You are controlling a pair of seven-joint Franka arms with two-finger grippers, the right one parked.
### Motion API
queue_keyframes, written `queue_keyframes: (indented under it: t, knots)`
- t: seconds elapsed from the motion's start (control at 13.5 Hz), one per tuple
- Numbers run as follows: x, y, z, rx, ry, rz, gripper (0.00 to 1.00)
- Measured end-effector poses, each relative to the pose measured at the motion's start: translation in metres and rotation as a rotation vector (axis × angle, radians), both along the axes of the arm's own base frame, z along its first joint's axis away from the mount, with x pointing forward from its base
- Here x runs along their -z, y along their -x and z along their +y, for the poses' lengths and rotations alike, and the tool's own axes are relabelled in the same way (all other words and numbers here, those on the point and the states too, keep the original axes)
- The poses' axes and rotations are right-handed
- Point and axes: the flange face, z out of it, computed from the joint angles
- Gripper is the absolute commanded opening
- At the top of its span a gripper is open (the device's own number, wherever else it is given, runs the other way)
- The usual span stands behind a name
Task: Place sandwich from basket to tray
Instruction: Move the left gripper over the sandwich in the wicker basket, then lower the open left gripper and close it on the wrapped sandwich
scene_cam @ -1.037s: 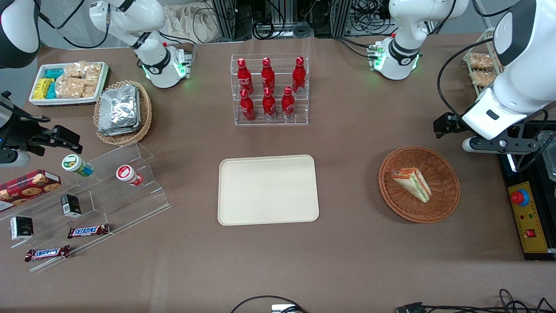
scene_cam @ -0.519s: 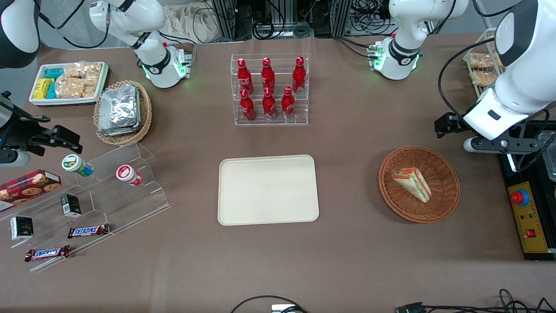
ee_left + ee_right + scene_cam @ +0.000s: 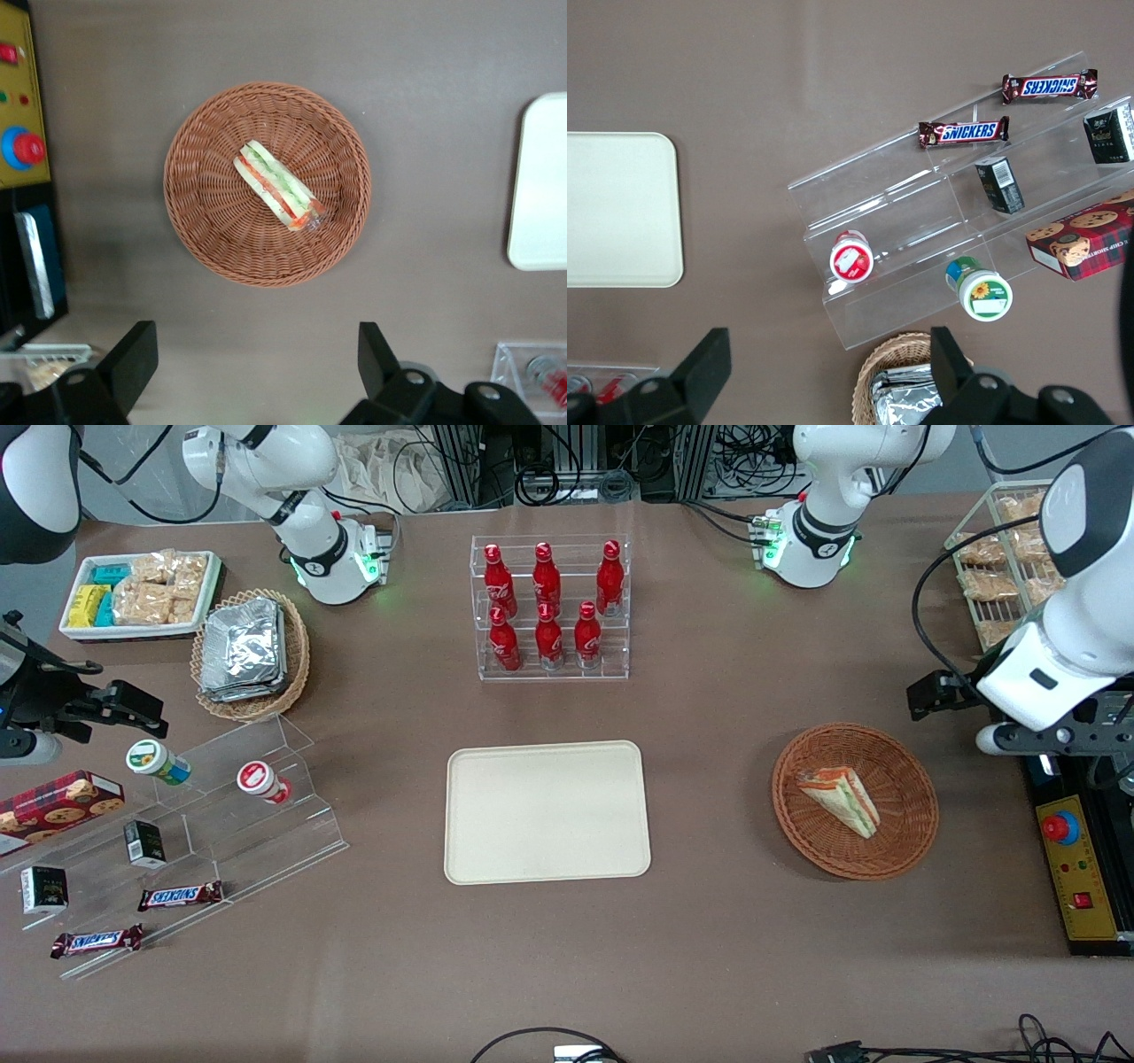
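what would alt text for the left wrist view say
A wrapped sandwich lies in a round brown wicker basket on a brown table. The open claw hangs above, beside the basket, with a cream tray at the picture's edge.

A clear stepped acrylic stand [image 3: 957, 221] carries two Snickers bars [image 3: 963, 132], two dark cartons [image 3: 1000, 185], a cookie box [image 3: 1085, 235] and two lidded cups [image 3: 850, 258]. The tray [image 3: 616, 208] lies well apart from it.

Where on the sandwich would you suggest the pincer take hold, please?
Come straight down on the sandwich, closing across its two long bread faces near the middle. It lies on its side in the basket, whose raised rim blocks side approaches. The pincer is open, high above the table.
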Motion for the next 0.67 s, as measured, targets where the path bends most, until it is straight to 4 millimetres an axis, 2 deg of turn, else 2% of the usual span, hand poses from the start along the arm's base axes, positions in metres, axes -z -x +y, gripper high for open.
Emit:
queue_keyframes:
  t: [0.22, 0.67]
  knots:
    - [0.031, -0.011, -0.004, -0.184, 0.006, 0.053, 1.0]
    - [0.104, -0.031, 0.014, -0.273, -0.002, 0.177, 1.0]
